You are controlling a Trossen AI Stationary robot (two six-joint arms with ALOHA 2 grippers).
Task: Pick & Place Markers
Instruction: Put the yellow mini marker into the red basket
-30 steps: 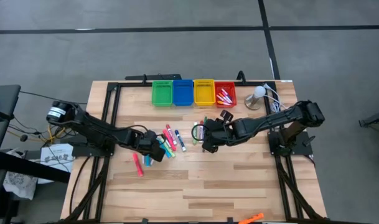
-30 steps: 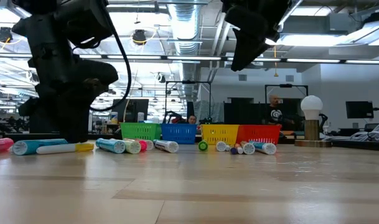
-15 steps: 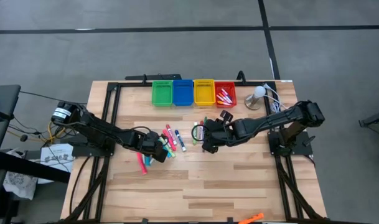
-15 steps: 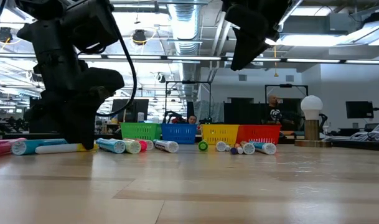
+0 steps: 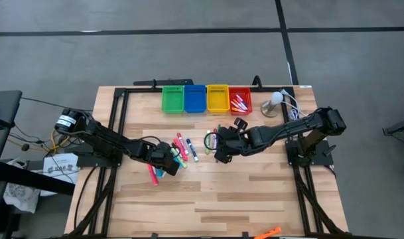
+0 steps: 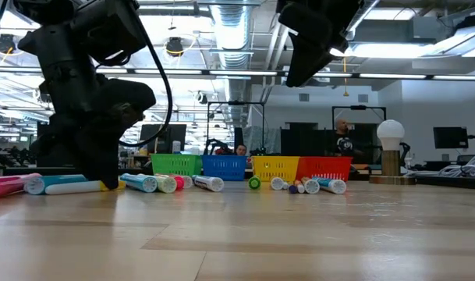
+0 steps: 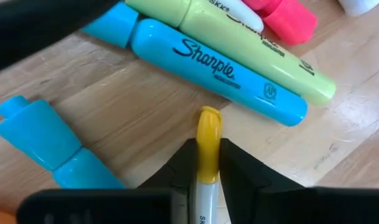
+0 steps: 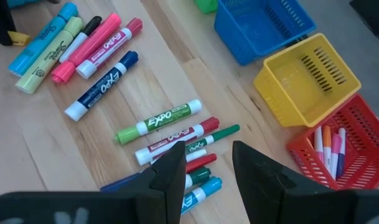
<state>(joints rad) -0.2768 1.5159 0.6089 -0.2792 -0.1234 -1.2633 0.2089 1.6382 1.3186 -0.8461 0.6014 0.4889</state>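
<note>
Loose markers lie on the wooden table in two clusters. The left cluster holds a cyan Sharpie, a yellow-green highlighter and pink ones. My left gripper is down at this cluster, shut on a white marker with a yellow cap. The middle cluster holds green, red and blue Expo markers. My right gripper hangs open above it, with nothing between its fingers. My left gripper pinches the yellow-capped marker between its two fingers, where the cap meets the white barrel. The fingers slant down from above. The yellow cap sticks out beyond the fingertips, low over the table by the cyan Sharpie.
Green, blue, yellow and red bins stand in a row at the far edge; the red one holds a few markers. A white lamp stands at the far right. Black frame rails run along the table's sides.
My left gripper has sunk a little toward the table at the left cluster. A pink marker near it has shifted slightly along the table. My right arm has kept still.
</note>
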